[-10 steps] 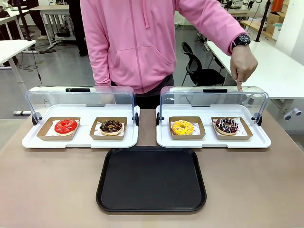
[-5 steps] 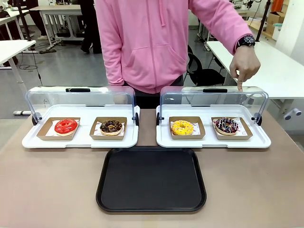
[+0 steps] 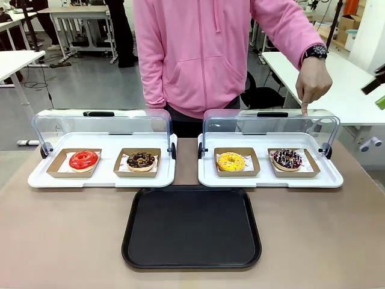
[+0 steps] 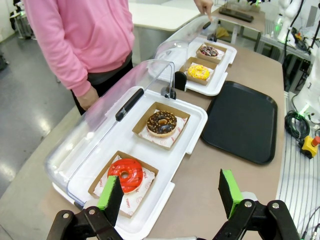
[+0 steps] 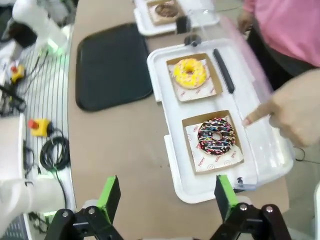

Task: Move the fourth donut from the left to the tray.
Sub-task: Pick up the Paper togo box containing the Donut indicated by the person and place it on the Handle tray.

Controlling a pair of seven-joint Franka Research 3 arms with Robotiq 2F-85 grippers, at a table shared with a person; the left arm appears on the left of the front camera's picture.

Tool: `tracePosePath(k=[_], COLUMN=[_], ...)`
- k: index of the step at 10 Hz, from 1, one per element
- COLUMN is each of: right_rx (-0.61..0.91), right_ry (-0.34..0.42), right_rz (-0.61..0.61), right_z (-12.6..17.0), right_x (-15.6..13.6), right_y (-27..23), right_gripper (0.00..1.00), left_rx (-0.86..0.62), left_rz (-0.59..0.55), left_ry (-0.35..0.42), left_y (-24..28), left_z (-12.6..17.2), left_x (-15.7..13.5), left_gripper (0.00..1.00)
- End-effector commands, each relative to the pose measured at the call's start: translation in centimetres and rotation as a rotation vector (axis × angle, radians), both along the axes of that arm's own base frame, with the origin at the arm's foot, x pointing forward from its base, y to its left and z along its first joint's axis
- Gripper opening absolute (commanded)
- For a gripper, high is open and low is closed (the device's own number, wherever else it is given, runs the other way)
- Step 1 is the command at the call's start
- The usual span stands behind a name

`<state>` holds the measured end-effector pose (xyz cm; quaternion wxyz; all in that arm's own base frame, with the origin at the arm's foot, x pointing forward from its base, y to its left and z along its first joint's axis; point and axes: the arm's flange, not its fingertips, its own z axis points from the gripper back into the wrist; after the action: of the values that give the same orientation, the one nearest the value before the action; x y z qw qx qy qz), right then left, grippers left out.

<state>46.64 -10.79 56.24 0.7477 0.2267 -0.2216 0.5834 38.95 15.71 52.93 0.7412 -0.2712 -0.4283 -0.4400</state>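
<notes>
Since a second ago the person in the pink hoodie has stepped toward the right side of the table, and the right gripper (image 3: 377, 91) has come in at the front view's right edge, high above the table. The person's hand (image 3: 313, 81) stays put, one finger pointing down at the top of the clear lid (image 3: 271, 123).

Along the near edge the brown table (image 3: 60, 241) lies bare to either side of the tray (image 3: 191, 227), a wide flat black rectangle with rounded corners and a low rim, set at the middle of that edge with nothing on it. Just behind it, right up against its back edge, are two white trays.

The fourth donut (image 3: 287, 159) sits at the right end of the right white tray (image 3: 271, 179), toward the table's far right corner. It is a ring with dark chocolate icing, pink and white sprinkles and streaks, in a shallow brown cardboard holder. The lid is swung up behind it, leaving the front and top open.

Just beside it on the left lies a yellow donut (image 3: 231, 161). The left white tray (image 3: 102, 179) carries a red donut (image 3: 83, 159) and a chocolate crumb donut (image 3: 141, 159).

Both grippers hang with fingers spread wide and nothing between them: the right one in its wrist view, the left gripper (image 4: 170, 189) above the table's left end.
</notes>
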Motion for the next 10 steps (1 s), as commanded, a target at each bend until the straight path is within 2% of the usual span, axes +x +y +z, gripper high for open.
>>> tracePosePath(k=[1,3,5,6,10], right_rx=[-0.108,-0.207,-0.203,-0.179,-0.179], right_ry=[-0.061,-0.064,-0.056,-0.051,-0.051], right_rz=[0.094,0.089,0.037,0.116,0.116], right_z=[-1.3,-3.8,-5.4,-3.7,-3.7], right_x=[0.5,1.3,1.2,2.0,2.0], right_y=[2.7,6.6,8.3,7.4,7.4], right_gripper=[1.00,1.00,1.00,1.00,1.00], left_rx=[-0.016,-0.016,-0.016,-0.016,-0.016], left_rz=[-0.003,-0.003,-0.003,-0.003,-0.003], left_ry=[-0.014,-0.014,-0.014,-0.014,-0.014], left_y=[0.0,0.0,0.0,0.0,0.0], left_z=[0.3,0.3,0.3,0.3,0.3], left_x=[0.0,0.0,0.0,0.0,0.0], left_gripper=[1.00,1.00,1.00,1.00,1.00])
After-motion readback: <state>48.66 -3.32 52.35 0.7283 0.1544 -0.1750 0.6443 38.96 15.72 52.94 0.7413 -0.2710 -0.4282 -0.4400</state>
